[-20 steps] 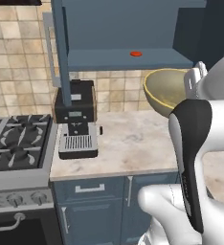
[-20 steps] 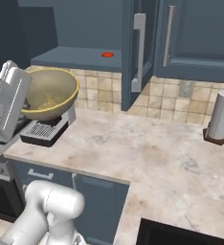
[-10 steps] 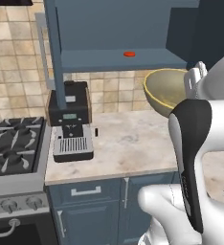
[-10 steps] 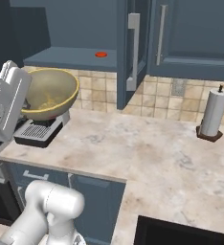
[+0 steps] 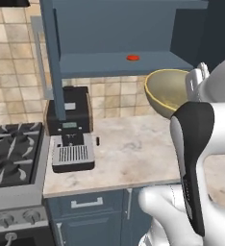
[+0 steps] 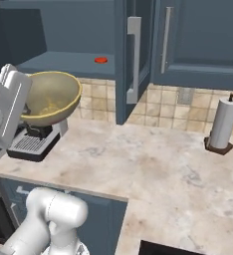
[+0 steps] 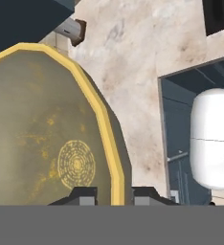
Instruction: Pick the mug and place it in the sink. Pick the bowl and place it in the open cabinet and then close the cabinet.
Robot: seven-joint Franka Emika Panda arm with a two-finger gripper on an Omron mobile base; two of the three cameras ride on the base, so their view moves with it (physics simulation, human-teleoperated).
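Note:
The olive-tan bowl [image 5: 168,91] hangs tilted above the counter, its yellowish inside [image 7: 47,139] facing the hand camera. My gripper [image 7: 115,195] is shut on the bowl, one fingertip on each side of its yellow rim. The bowl [image 6: 50,97] hangs below and in front of the cabinet shelf [image 5: 119,63]. The slate-blue cabinet stands open, its door [image 6: 132,55] swung out with a slim silver handle. A small red disc [image 6: 101,60] lies on the shelf. A black strip at the counter's near edge may be the sink [image 6: 171,247]. The mug is out of view.
A black coffee machine [image 5: 71,129] stands on the marble counter [image 6: 153,169] under the cabinet's left side. A gas stove [image 5: 11,161] lies left of it. A paper towel roll [image 6: 223,124] stands at the back right, under closed wall cabinets [image 6: 198,40].
The whole scene has slid a little left in both base views, so the camera moved. The bowl stays gripped in the same place relative to the arm.

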